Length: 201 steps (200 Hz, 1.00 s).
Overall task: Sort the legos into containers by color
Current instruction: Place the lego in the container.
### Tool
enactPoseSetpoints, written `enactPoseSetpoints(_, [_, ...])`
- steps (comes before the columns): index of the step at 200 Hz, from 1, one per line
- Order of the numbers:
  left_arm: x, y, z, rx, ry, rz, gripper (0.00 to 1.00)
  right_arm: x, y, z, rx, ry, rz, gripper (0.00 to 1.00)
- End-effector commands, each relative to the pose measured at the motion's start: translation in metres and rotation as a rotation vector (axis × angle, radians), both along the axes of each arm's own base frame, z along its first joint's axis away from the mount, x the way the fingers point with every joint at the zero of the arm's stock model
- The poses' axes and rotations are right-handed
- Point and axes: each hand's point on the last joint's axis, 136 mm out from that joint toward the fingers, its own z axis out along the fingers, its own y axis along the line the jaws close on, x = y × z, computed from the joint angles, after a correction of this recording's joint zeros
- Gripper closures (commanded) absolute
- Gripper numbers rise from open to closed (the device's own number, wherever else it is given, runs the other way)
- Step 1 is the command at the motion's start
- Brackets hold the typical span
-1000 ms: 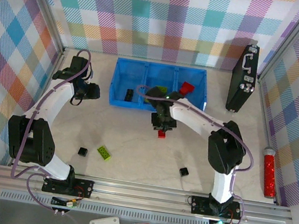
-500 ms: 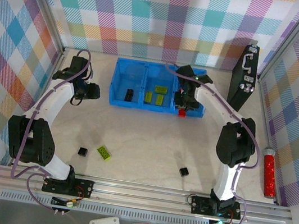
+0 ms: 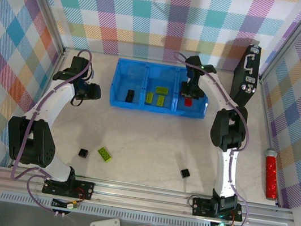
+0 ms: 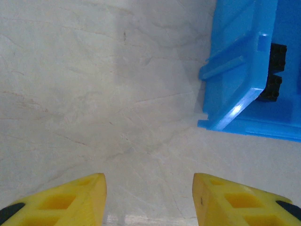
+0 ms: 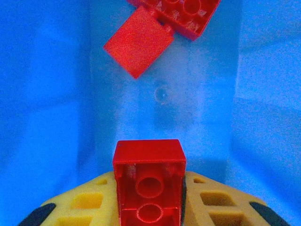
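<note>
Brick (image 5: pixel 149 188), red, clenched in the right hand (image 3: pixel 188 98), has left the bench (image 3: pixel 146 141); tray (image 3: pixel 123 74) compartment now lies below the hand, so dropping comes next. Left hand (image 4: pixel 149 197) is released.

Bare tabletop (image 3: pixel 151 142) runs wide between the blue tray (image 3: pixel 156 111) and the near rail (image 3: pixel 143 195), broken only by a lime-green brick (image 3: pixel 104 153) and two black cubes (image 3: pixel 83 152). The right gripper (image 5: pixel 149 188), clamping a red brick (image 5: pixel 149 165), occupies the tray's right compartment; the upright black case (image 3: pixel 244 82) stands near that end.

Three red legos (image 5: pixel 149 183); four green (image 3: pixel 104 153); four black (image 3: pixel 83 152)
</note>
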Motion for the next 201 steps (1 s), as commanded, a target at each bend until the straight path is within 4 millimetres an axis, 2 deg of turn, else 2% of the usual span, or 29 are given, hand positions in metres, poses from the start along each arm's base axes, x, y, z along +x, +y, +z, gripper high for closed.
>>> enactPoseSetpoints(1, [-0.001,0.006,-0.004,0.005,0.006,0.006,0.49,0.007,-0.006,-0.005,-0.016,0.018,0.017,0.7])
enactPoseSetpoints(76, [-0.002,0.007,-0.008,0.007,0.016,0.008,0.49,0.033,-0.016,-0.039,-0.006,0.039,0.011,0.69])
enactPoseSetpoints(131, [-0.002,0.007,-0.009,0.009,0.018,0.005,0.49,0.044,-0.015,-0.049,-0.003,0.031,0.022,0.63])
enactPoseSetpoints(162, [-0.002,0.006,-0.009,0.006,0.019,0.005,0.49,0.045,-0.014,-0.037,0.002,0.019,0.023,0.57])
enactPoseSetpoints(201, [-0.004,0.002,-0.007,-0.018,0.027,-0.002,0.49,0.038,-0.012,-0.004,0.036,-0.01,0.02,0.54])
